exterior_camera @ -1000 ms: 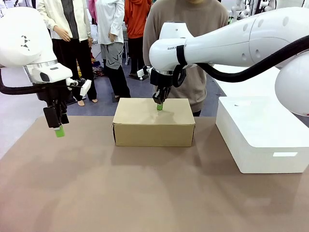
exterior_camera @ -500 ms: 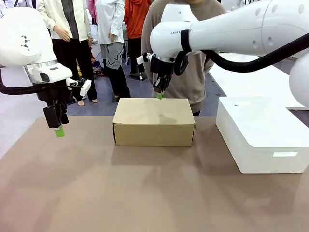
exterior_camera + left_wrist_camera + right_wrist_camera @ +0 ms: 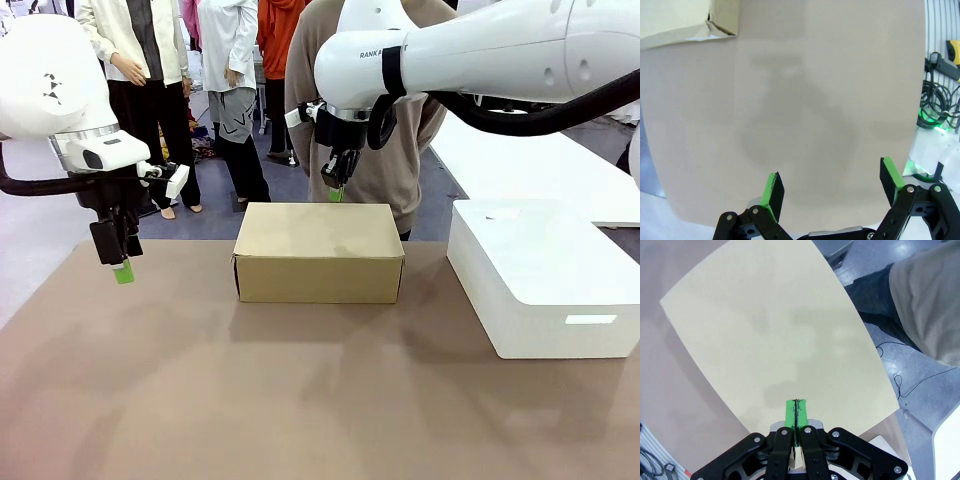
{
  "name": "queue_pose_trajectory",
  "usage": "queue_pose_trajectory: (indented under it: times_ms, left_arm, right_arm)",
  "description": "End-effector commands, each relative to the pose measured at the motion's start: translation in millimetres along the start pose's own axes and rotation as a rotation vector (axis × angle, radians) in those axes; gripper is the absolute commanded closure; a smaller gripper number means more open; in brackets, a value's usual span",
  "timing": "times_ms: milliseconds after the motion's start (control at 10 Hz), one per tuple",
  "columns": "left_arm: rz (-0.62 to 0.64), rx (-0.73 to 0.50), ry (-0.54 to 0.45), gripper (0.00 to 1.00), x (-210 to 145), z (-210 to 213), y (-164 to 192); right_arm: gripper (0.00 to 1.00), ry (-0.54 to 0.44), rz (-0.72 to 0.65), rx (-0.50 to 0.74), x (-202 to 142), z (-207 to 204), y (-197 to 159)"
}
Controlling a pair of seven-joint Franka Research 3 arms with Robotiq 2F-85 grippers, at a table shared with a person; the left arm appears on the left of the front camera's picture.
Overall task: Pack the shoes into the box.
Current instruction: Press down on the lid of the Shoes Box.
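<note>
The tan cardboard box [image 3: 318, 252] stands closed in the middle of the table, its lid flat. In the right wrist view the box [image 3: 780, 335] lies below the camera. My right gripper [image 3: 335, 193] hangs above the box's far edge, and its green pads [image 3: 796, 412] press together with nothing between them. My left gripper [image 3: 122, 270] hovers over the table's left side, well clear of the box. Its two fingers [image 3: 772, 189] stand wide apart over bare tabletop, with a corner of the box [image 3: 722, 20] at the upper left. The shoes are out of view.
A large glossy white block [image 3: 545, 275] sits on the table's right side. A person in a beige top [image 3: 395, 170] stands right behind the box. Clothed mannequins stand farther back at the left. Cables [image 3: 940, 100] lie beyond the table edge in the left wrist view.
My right gripper has lifted off the box's lid and risen toward the far edge, staying shut. The left arm has not moved.
</note>
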State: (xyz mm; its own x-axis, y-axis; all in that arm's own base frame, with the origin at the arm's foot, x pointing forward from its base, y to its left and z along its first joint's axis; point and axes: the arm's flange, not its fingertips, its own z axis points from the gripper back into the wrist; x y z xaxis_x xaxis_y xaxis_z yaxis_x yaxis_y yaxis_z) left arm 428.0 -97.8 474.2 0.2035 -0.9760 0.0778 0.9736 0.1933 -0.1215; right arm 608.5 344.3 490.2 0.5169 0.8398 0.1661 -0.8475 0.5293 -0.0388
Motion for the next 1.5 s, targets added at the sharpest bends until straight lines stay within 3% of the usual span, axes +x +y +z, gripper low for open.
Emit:
queue_pose_trajectory:
  times_ms: [0,300,800,1400]
  left_arm:
    - [0.004,-0.002,0.006,0.00,-2,2,-2]
    - [0.004,-0.002,0.006,0.00,-2,2,-2]
    - [0.004,-0.002,0.006,0.00,-2,2,-2]
    - [0.004,-0.002,0.006,0.00,-2,2,-2]
  right_arm:
    - [1.00,-0.017,0.009,0.003,-20,12,9]
    - [1.00,-0.031,0.056,0.025,-58,38,29]
    - [0.01,-0.061,0.059,0.000,-154,74,58]
    - [0.00,-0.053,0.044,0.007,-228,81,94]
